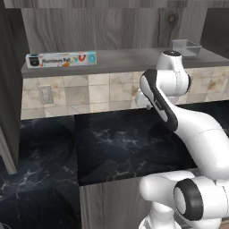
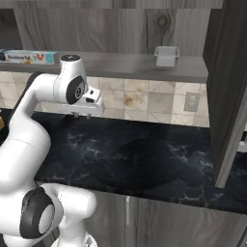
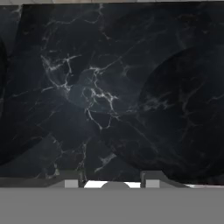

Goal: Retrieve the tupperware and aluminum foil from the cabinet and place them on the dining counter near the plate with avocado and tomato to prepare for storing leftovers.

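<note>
The aluminum foil (image 1: 61,59) (image 2: 28,57) lies lengthwise at the left end of the cabinet's grey shelf (image 1: 127,59) (image 2: 120,65). The clear tupperware (image 1: 186,47) (image 2: 166,56) stands at the shelf's right end, in front of the wood-grain back panel with its dark knot. My gripper (image 2: 80,115) (image 3: 112,180) hangs below the shelf's height, pointing down at a black marble worktop. Its fingers stand apart, open, with nothing between them. It is well short of both objects. The dining counter and the plate with avocado and tomato are out of view.
A black marble worktop (image 1: 125,143) (image 2: 140,149) runs under the shelf, backed by beige tiles (image 1: 80,94) with a wall outlet (image 1: 45,94) (image 2: 191,102). A tall dark wood panel (image 2: 226,87) juts forward at the right, another (image 1: 9,89) at the left.
</note>
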